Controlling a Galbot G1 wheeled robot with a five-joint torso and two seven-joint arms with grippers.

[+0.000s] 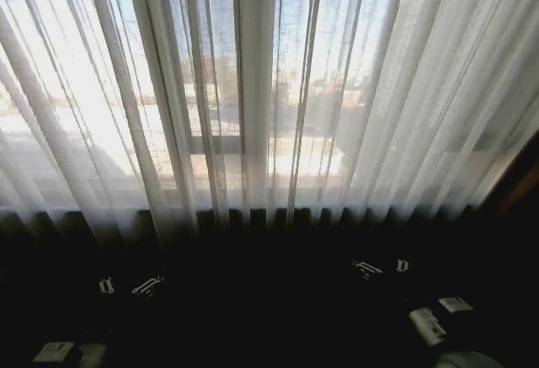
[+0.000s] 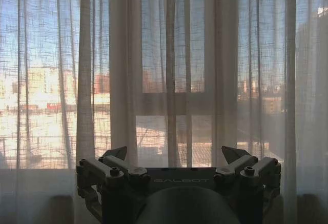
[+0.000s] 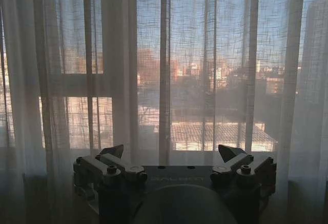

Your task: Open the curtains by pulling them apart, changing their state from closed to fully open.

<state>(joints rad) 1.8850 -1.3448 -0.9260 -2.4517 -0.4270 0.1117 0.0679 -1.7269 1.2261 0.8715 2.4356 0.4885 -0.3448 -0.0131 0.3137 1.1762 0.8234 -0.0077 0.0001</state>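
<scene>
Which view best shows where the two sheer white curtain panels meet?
The head view: both sheer white pleated fabric curtains hang closed across the window, with overlapped folds at the middle. Each wrist view shows a closer stretch of fabric beyond its open tool, left tool and right tool, neither touching it.

A room high up in a city building, by the look of it: floor-length sheer white curtains (image 1: 253,90) hang closed over a big window (image 2: 171,103), and through the weave come sunlit rooftops and distant blocks (image 3: 205,80) under blue sky.
</scene>
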